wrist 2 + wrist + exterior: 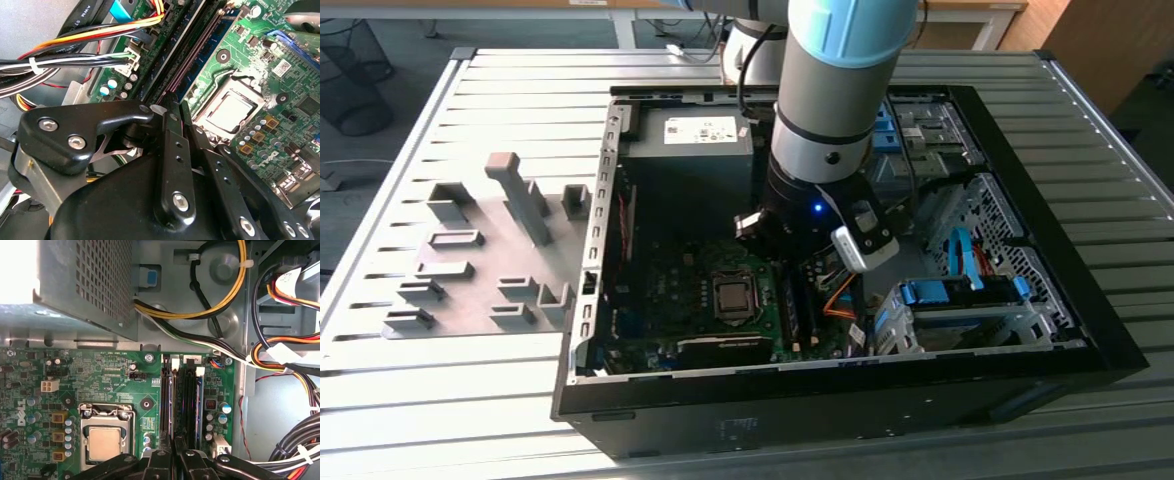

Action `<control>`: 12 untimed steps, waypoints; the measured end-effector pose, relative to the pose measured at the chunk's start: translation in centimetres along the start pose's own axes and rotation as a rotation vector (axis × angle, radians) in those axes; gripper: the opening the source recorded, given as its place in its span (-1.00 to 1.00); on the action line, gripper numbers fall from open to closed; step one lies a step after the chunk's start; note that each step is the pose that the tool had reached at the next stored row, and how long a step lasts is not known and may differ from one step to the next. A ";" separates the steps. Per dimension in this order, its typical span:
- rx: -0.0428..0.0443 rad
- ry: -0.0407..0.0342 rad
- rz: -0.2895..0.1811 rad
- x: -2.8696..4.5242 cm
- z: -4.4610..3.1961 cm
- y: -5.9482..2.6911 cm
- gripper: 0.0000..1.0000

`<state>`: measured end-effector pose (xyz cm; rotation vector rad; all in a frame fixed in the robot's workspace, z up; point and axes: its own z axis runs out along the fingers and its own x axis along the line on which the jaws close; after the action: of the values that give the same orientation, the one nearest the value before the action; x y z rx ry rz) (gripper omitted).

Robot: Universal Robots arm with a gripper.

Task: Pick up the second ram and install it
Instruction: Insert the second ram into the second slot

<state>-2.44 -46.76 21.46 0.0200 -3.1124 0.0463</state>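
Exterior view, middle of frame: my gripper (pixel 783 262) is down inside the open computer case (pixel 1067 330), over the motherboard. First wrist view: my fingers are drawn together over 1 end of the second ram (pixel 172 400), which stands edge-up in its slot. It should be light, stiff and fragile, so I'd take it by its long edges.

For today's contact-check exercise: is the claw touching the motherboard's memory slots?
Cannot tell. In the first wrist view the claw overlaps the memory slots, and neither contact nor a gap shows plainly.

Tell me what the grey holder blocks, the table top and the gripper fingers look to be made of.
Holder blocks: matte grey, moulded-looking, probably plastic. Table top: pale ribbed slats with a dull sheen, likely aluminium. Gripper fingers: flat black bars with screw heads, likely coated metal, possibly hard plastic.
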 end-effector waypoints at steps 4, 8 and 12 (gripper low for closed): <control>0.0008 0.0002 0.001 0.00 0.00 -0.05 -0.73; 0.0007 0.0002 0.001 0.00 0.00 -0.08 -0.73; 0.0007 0.0002 0.001 -0.07 0.00 -0.09 -0.73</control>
<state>-2.38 -46.86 21.47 0.0178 -3.1121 0.0474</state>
